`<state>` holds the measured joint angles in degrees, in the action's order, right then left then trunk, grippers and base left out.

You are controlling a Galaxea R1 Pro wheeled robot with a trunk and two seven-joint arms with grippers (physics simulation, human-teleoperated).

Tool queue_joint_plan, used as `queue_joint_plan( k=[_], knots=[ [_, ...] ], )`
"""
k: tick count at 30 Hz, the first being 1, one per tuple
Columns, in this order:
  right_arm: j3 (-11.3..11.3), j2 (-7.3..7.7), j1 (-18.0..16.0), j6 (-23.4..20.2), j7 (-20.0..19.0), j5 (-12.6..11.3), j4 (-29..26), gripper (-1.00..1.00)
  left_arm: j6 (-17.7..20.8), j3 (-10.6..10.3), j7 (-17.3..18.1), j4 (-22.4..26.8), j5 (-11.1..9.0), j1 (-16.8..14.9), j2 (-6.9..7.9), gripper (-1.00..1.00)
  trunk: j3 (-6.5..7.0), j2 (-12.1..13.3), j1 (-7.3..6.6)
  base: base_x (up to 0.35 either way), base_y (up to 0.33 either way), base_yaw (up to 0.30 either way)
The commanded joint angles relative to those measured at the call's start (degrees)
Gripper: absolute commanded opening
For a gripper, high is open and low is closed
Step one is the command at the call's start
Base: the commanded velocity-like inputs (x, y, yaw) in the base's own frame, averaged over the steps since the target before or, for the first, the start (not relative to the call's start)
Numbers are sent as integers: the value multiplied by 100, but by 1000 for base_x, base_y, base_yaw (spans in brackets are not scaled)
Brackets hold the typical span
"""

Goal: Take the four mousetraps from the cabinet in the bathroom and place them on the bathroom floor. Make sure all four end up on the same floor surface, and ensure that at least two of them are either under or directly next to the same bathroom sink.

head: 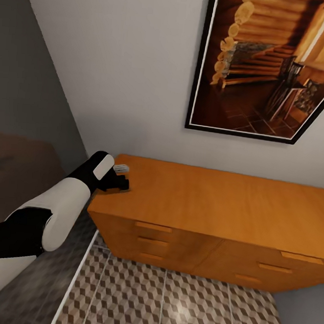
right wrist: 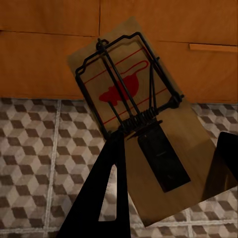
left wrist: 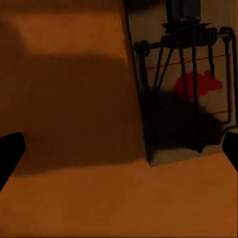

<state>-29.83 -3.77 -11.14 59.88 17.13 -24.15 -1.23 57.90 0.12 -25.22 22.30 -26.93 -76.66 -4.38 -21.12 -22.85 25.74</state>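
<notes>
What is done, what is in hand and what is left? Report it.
Done: no trap set down on the tiled floor yet, as far as shown. In hand: the right hand grips one mousetrap above the tiles before the chest; the open left hand hangs over a second mousetrap on the chest top. Left: lay both down, fetch the rest, two by the sink.

Black-framed log-cabin staircase picture (head: 271,68) on pale wall (head: 117,60); grey side wall (head: 21,86).
</notes>
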Motion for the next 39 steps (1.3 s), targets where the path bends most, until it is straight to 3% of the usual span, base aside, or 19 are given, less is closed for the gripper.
queue_joint_plan(
  k=[1,39],
  knots=[
    [-50,-1,-2,12,36,-28,0,-100,64,-29,-62,2,206,1,0,100,-13,-7,4,0,0,153],
    [-50,-10,-2,12,36,-28,4,-100,46,-47,-62,-7,210,-1,-19,100,-17,-7,4,23,-26,7]
  ],
)
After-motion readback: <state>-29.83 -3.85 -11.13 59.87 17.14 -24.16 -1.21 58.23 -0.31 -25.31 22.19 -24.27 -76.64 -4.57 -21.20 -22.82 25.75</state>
